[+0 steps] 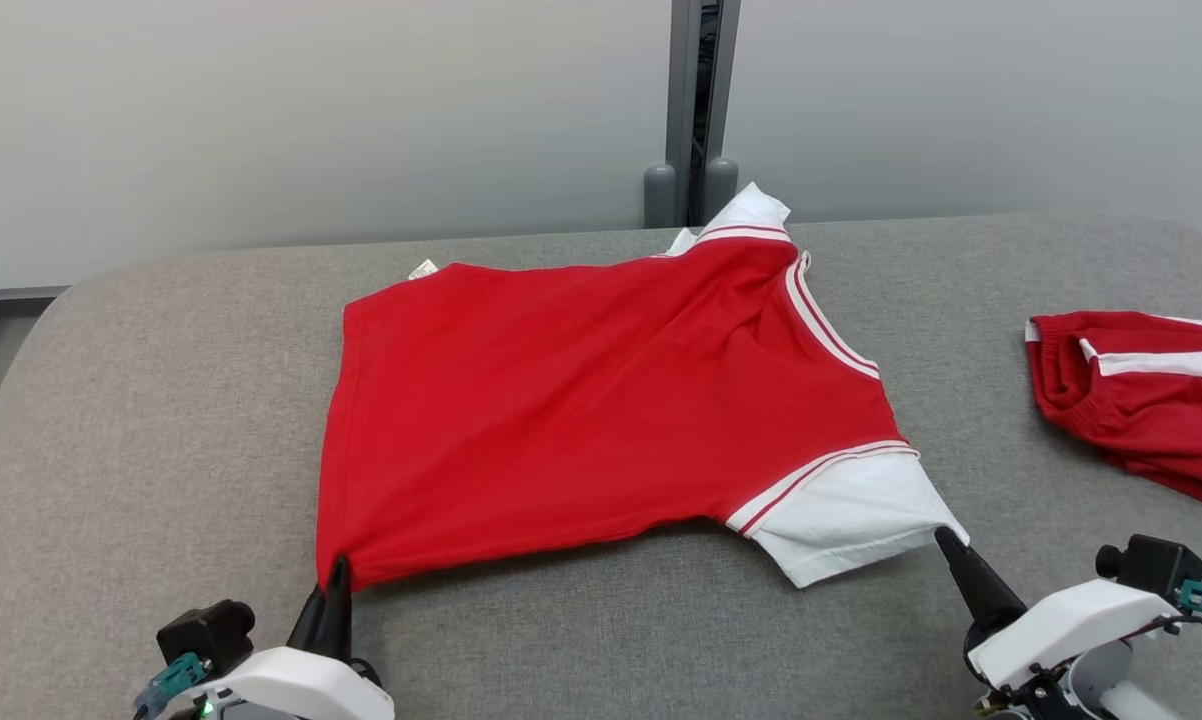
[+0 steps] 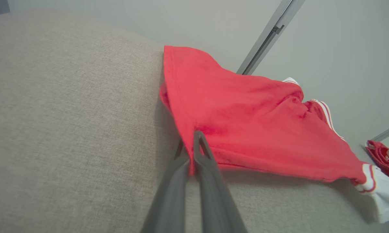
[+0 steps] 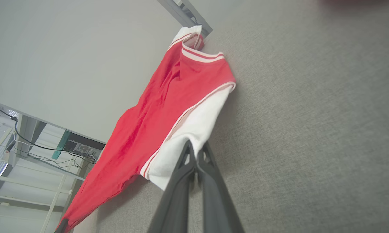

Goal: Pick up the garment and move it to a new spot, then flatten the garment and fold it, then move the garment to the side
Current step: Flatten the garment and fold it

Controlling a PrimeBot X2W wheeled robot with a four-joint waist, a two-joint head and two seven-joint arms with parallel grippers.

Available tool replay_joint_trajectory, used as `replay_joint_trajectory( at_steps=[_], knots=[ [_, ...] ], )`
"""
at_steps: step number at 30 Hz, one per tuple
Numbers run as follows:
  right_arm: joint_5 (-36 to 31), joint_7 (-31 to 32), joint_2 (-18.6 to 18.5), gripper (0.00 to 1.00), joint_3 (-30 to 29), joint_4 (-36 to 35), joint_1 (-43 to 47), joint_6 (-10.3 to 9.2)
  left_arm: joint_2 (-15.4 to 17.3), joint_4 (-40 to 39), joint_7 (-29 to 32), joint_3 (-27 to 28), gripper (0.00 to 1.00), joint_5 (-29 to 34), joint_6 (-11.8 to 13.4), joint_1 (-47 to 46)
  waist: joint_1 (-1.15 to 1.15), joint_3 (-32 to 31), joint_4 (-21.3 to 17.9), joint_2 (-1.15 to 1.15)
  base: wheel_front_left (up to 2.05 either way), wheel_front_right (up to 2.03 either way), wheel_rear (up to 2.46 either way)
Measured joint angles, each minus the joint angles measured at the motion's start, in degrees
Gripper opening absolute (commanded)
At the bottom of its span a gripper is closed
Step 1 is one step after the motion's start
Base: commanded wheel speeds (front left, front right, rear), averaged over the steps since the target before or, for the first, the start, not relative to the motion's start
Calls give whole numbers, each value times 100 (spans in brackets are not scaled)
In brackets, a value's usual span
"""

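The shirt (image 1: 601,400), red with white sleeves and red-and-white trim, lies spread across the middle of the table (image 1: 141,420). Its hem points toward the robot's left and its neckline (image 1: 829,322) toward the right. The far edge rests on the grey fabric surface. The near edge is drawn in a line between the two tools and casts a shadow on the table beneath it. A small white label (image 1: 423,268) shows at the far hem corner. The far sleeve (image 1: 753,212) stands crumpled at the far edge, just in front of the post (image 1: 701,90). The near sleeve (image 1: 851,515) extends toward the robot's right. The left tool (image 1: 338,578) is closed on the near hem corner; in the left wrist view its fingers (image 2: 212,184) meet with red cloth pinched between them. The right tool (image 1: 946,540) is closed on the outer edge of the near sleeve; in the right wrist view its fingers (image 3: 178,197) clamp the white cloth at their tips. Both tools sit low at the near side of the table, well apart, one at each end of the near edge. A pair of red shorts (image 1: 1151,395) with white stripes lies at the right edge of the table, apart from the shirt. A plain pale wall (image 1: 311,110) stands behind the table, divided by the grey post. The right wrist view also shows shelving (image 3: 26,155) with cables beyond the table.
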Motion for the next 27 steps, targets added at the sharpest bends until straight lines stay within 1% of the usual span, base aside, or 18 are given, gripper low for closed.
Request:
replay_joint_trajectory(
  at_steps=[7,14,19,27],
  knots=[
    [71,-16,-97,0,-76,-180,205,0,-3,-157,0,136,0,-8,0,169,0,-34,-15,0,0,0,0],
    [34,-53,-261,0,-345,-971,264,0,-1,-862,0,264,0,330,0,310,0,-54,-6,0,0,0,0],
    [11,-77,-305,0,-512,-1269,344,0,-1,-1251,-1,322,0,293,0,370,0,-52,32,0,0,0,0],
    [86,-59,-381,0,-601,-1369,663,0,0,-1140,0,258,0,244,0,601,0,-68,54,0,0,0,0]
  ],
)
